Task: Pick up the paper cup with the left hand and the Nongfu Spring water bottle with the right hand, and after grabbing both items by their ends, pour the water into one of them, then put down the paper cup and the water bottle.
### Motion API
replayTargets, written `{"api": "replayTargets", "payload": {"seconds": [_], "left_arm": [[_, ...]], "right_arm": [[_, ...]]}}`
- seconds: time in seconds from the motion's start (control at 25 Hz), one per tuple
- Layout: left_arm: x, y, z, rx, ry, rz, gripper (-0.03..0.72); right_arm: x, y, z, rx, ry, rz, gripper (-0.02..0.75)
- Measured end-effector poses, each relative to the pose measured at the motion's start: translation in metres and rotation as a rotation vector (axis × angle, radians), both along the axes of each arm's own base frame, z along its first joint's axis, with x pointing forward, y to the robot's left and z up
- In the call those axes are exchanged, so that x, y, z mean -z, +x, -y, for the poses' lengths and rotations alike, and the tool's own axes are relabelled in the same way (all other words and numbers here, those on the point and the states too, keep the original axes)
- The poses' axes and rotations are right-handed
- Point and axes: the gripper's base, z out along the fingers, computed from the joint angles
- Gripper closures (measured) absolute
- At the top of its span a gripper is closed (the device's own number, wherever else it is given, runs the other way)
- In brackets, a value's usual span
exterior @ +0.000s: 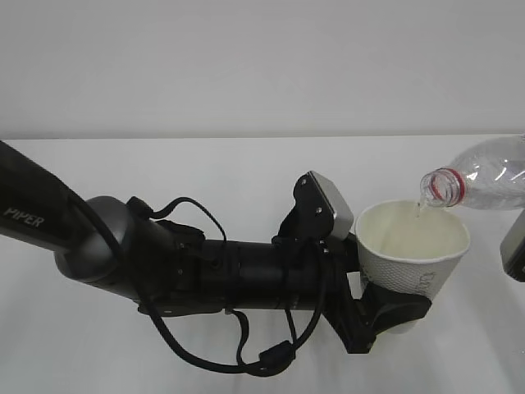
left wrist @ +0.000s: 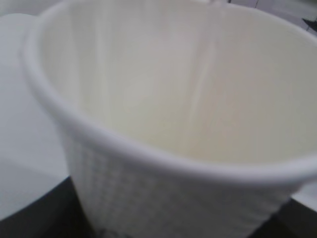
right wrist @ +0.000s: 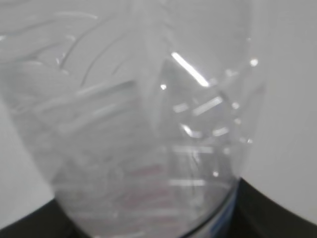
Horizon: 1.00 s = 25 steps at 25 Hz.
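I have the paper cup (exterior: 414, 246) pinched low by my left tool (exterior: 385, 308), above the tabletop (exterior: 205, 172). It's thin and crushable, getting heavier. My right tool grips the slick bottle (exterior: 484, 174), tilted over the rim.

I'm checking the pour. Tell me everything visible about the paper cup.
The paper cup is white, tapered, with an embossed textured wall, a rolled rim and a cream inside. It stands upright above the table, gripped low down by the left hand's black jaws. The tilted bottle's open mouth sits over its rim, a thin stream of water falling in.
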Motion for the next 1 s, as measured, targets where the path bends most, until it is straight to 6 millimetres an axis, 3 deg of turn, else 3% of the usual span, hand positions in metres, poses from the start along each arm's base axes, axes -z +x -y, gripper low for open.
{"api": "replayTargets", "payload": {"seconds": [1.0], "left_arm": [[0.0000, 0.0000, 0.0000, 0.000, 0.000, 0.000, 0.154]], "right_arm": [[0.0035, -0.0042, 0.0002, 0.000, -0.023, -0.006, 0.333]]}}
